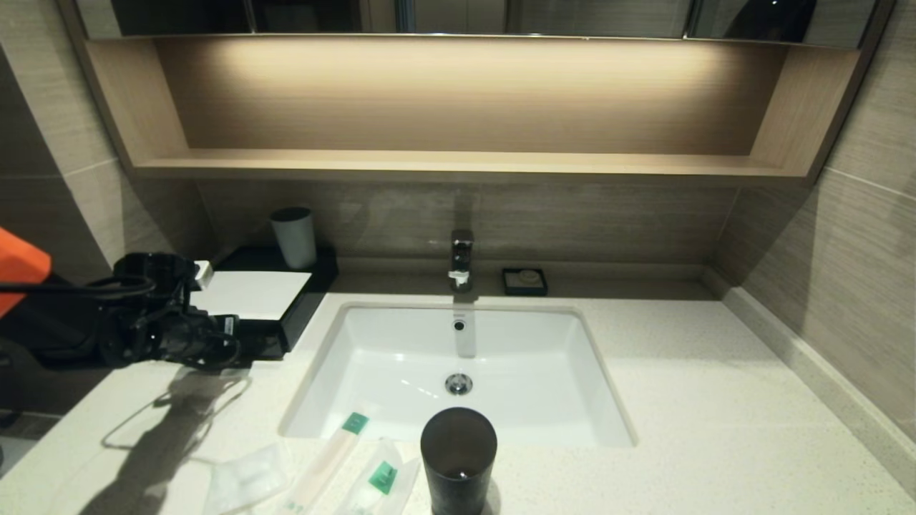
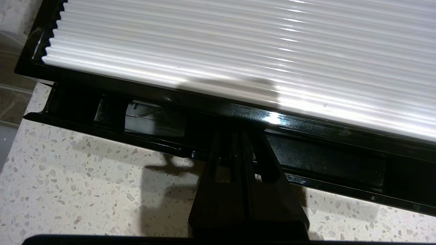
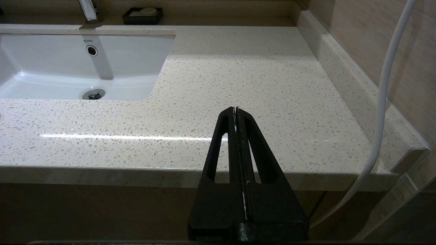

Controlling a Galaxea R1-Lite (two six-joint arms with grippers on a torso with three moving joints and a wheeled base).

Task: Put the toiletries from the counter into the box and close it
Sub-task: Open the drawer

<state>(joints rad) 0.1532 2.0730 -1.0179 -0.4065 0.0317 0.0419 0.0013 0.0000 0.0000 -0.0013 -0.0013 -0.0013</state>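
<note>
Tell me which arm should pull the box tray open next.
Left, probably. Its shut end effector sits at the low black box's front tray lip. The right end effector, shut, hangs off the speckled counter's near side.

Off-white speckled desk around white basin; black box topped with white ribbed panel; translucent-white packets bearing green labels; dark cup.

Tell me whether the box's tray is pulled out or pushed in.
Pulled out slightly: the tray juts beyond the box front, left gripper shut at its front edge.
</note>
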